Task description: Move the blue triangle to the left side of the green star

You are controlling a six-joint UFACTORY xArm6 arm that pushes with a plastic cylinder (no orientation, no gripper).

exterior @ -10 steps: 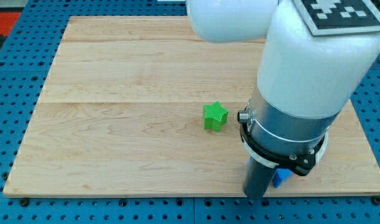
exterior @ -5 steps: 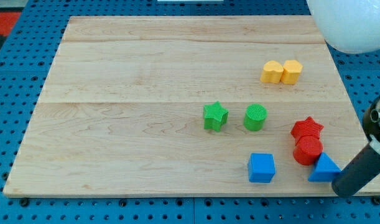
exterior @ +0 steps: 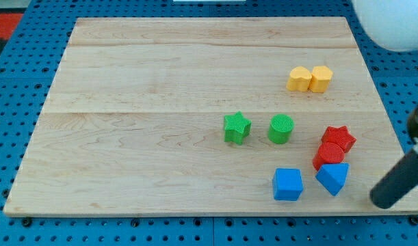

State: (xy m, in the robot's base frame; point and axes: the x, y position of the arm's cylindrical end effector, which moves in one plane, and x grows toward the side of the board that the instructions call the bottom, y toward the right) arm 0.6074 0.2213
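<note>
Blue triangle (exterior: 332, 178) low in the right part of the frame, on the wooden desk (exterior: 147, 102), near the desk's bottom edge. Sits just right of a blue cube (exterior: 288, 184), a thin gap between them. Top edge touching or nearly touching a red cylinder (exterior: 328, 155); a red star (exterior: 339, 138) just above that, pressed against it.

My tip (exterior: 383, 203) at the lower right edge of the frame, right of the blue triangle and a little lower, clearly apart from it. Rod slanting up toward the right edge. No gripper on this arm, so nothing to report as clenched or released; rod end bare, touching no block.

Green star (exterior: 237, 128) near mid-frame, well up and left of the blue triangle. Green cylinder (exterior: 281, 128) just right of the star, small gap. Two yellow blocks in the upper right, touching: a yellow heart-like block (exterior: 299, 78) and a yellow hexagon-like block (exterior: 321, 78).
</note>
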